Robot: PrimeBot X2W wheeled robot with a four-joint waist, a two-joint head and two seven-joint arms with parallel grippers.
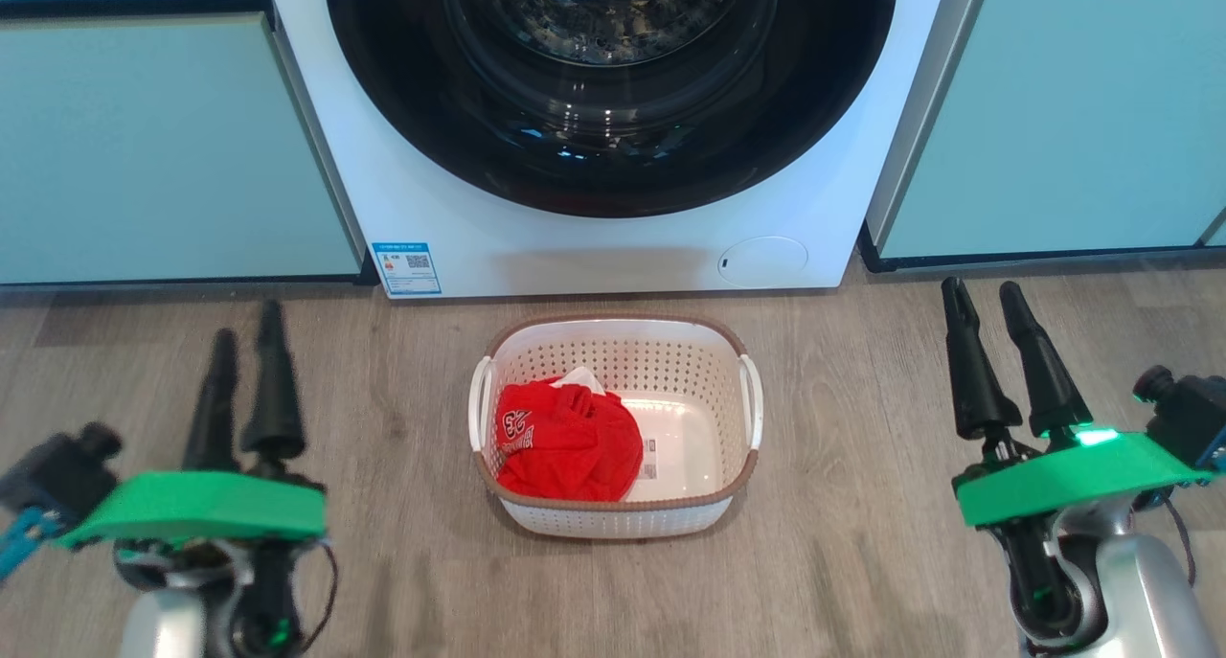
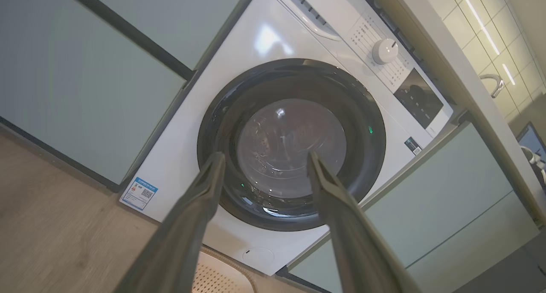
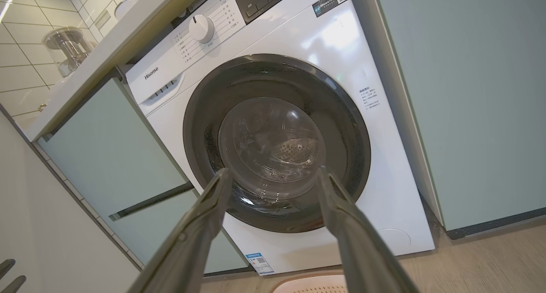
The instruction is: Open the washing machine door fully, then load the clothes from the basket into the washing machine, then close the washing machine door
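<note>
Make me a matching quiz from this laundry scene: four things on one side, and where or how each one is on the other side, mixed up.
Things
1. door
2. basket
3. red clothes
4. blue sticker

Descriptions
A. lower left corner of the washer front
B. on the floor in front of the washer
C. shut
D. piled in the basket's left half

Pairs: 1-C, 2-B, 3-D, 4-A

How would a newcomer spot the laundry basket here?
Find the white washing machine between pale teal cabinets. On the wooden floor right before it sits the basket, holding red clothes. Its cream perforated walls and brown rim set it apart.
</note>
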